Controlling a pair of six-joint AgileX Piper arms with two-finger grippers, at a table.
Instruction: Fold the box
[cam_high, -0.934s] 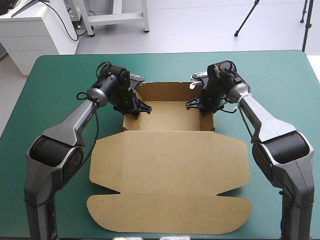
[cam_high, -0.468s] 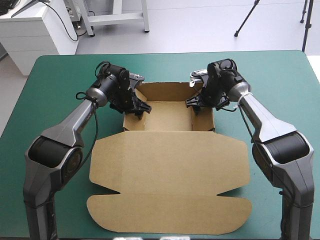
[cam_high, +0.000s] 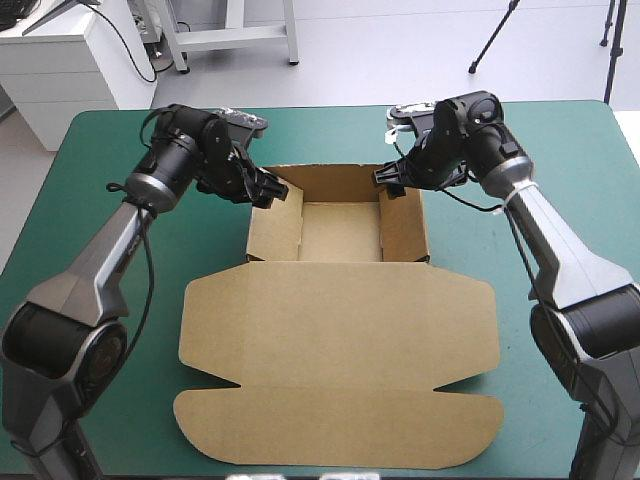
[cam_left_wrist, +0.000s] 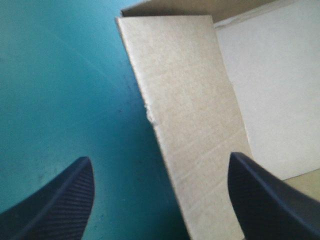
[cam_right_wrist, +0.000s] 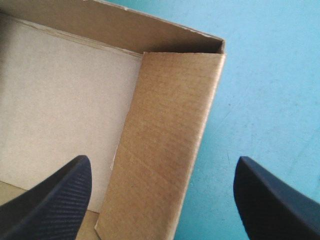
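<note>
While the box (cam_high: 340, 340) sits mid-table (cam_high: 560, 130) as an open tray, side walls up and lid flat toward the near edge, the left gripper (cam_high: 272, 190) and right gripper (cam_high: 390, 182) hang spread wide and empty, each over its own side wall.

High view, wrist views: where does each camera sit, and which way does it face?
High view: above and behind the robot, facing forward and down at the table and box; left arm and right arm show.
Left wrist view: above the left gripper, facing the box's left wall; open fingers show.
Right wrist view: above the right gripper, facing the right wall likewise.
Shared: the box's floor.
</note>
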